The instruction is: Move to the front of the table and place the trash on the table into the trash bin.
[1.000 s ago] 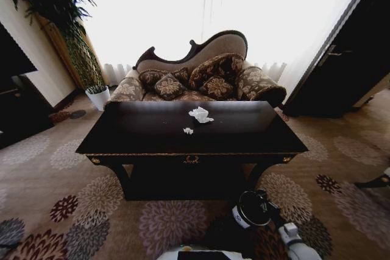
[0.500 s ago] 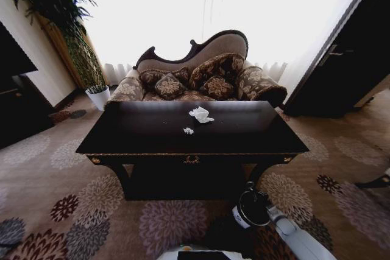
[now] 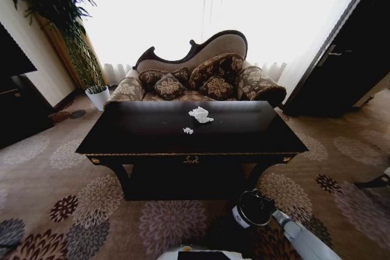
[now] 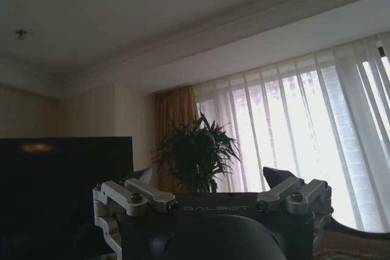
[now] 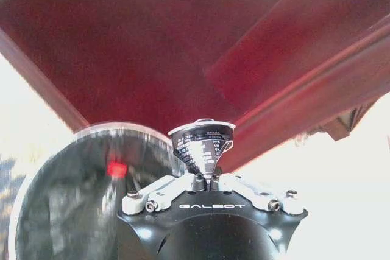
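Right gripper [image 5: 204, 178] jaws closed on the dark drink can [image 5: 201, 144], likely light, slick and easily dented, pinched at its end, trash bin [image 5: 55, 199] mouth just beside the jaws; soft crumpled tissue [image 3: 200, 114] lies well away on the counter [image 3: 146, 141]; left gripper [image 4: 210, 184] jaws spread, empty.

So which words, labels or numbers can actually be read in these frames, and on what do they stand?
"GALBOT": on the left gripper body, left wrist view.
"GALBOT": on the right gripper body, right wrist view.
Dark drink can in the right gripper: fine print, too small to read.
Trash bin: white label, unreadable.
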### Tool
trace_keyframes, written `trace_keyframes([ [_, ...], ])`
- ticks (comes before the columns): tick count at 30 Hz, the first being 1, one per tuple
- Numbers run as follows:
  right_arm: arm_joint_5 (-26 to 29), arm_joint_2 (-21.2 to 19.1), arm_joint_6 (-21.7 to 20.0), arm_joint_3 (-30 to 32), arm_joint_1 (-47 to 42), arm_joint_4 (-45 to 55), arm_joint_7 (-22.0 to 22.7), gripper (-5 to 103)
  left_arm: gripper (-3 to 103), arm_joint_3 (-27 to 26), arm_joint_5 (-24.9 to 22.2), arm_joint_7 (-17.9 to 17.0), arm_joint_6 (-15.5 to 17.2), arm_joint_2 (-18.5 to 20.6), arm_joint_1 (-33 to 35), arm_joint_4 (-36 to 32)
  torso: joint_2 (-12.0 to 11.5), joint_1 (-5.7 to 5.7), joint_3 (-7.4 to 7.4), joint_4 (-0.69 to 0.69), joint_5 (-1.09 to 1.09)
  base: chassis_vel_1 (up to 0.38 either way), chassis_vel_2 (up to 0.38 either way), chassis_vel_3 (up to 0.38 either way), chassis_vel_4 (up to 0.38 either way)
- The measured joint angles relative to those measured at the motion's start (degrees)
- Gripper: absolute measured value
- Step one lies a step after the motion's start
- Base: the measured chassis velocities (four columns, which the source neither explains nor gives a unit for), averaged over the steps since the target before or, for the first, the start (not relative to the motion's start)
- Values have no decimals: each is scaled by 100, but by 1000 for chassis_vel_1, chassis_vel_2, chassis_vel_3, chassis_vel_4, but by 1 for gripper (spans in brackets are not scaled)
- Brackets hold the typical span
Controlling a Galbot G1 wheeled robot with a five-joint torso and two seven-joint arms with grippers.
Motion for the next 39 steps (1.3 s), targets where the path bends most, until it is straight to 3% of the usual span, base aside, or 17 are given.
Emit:
trace_keyframes([
  [10,225,144,-323,-287,153,-543,125,0,100,-160,-60,-6,-2,4,164,-58,0,0,0,3,1,0,0,0,0],
  [20,77,80,-310,-345,-375,-173,126,0,100,-7,-30,-7,-9,84,70,-12,0,0,0,0,2,0,0,0,0],
  [29,629,51,-106,-767,-465,242,-78,0,100,66,43,-7,-18,44,92,-55,0,0,0,2,1,0,0,0,0],
  [39,753,149,-35,-1146,-329,253,-109,0,100,-55,-21,-7,-32,162,175,-7,0,0,0,1,1,0,0,0,0],
])
